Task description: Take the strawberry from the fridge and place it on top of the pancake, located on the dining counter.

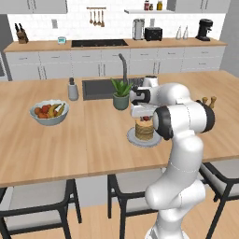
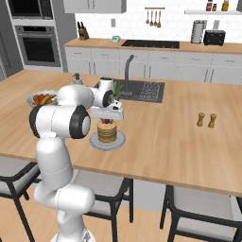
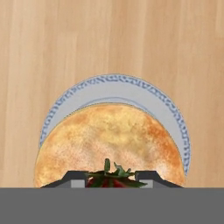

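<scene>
Chairs: three grey seats (image 1: 130,179) sitting tucked under the near edge of the dining counter (image 1: 60,149).
Gripper: hanging (image 3: 112,177) straight over the pancake stack, fingers (image 3: 72,177) clenching a strawberry (image 3: 111,180) between them.
Strawberry: red with green leaves, sitting just above the top pancake; cannot tell if it's touching.
Pancake: stack (image 1: 144,130) resting on a round grey plate (image 3: 144,94), on the counter.
Plant: small pot (image 1: 121,93) standing just behind the plate.
Fruit bowl: sitting (image 1: 49,112) well to the left.
Shakers: pair (image 2: 207,120) standing well to the right.
Sink: lying (image 2: 142,90) beyond the plant.
</scene>
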